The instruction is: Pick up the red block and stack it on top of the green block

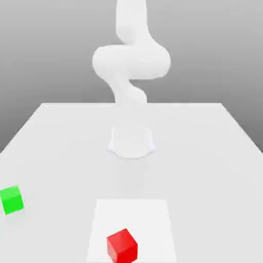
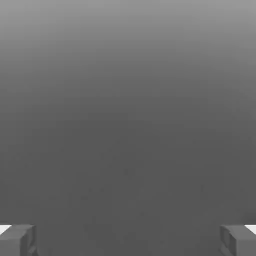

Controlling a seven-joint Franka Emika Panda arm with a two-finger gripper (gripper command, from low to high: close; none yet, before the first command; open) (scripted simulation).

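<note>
Gripper (image 2: 128,240) fingers (image 2: 17,240) are spread wide apart, pinching nothing. Small matte bright red cube (image 1: 122,246) sits on the white table (image 1: 205,154) at the near edge, turned slightly, without any long axis. Small matte bright green cube (image 1: 11,200) rests well apart, at the exterior view's left.

- Red block (image 1: 122,246): count 1. Cube, on the table at about 6 o'clock from the arm base in the exterior view.
- Green block (image 1: 11,200): count 1. Cube, on the table at about 8 o'clock from the arm base in the exterior view.
- Blocks in total: 2.
- Table (image 1: 205,154): count 1, white top.
- Brighter square patch (image 1: 149,215) on the table: count 1; the red block sits on it.
- Robot arm (image 1: 131,61): count 1, white.
- Gripper (image 2: 128,240): count 1.
- Fingertips (image 2: 17,240): count 2, grey, set wide apart in the hand view.
</note>
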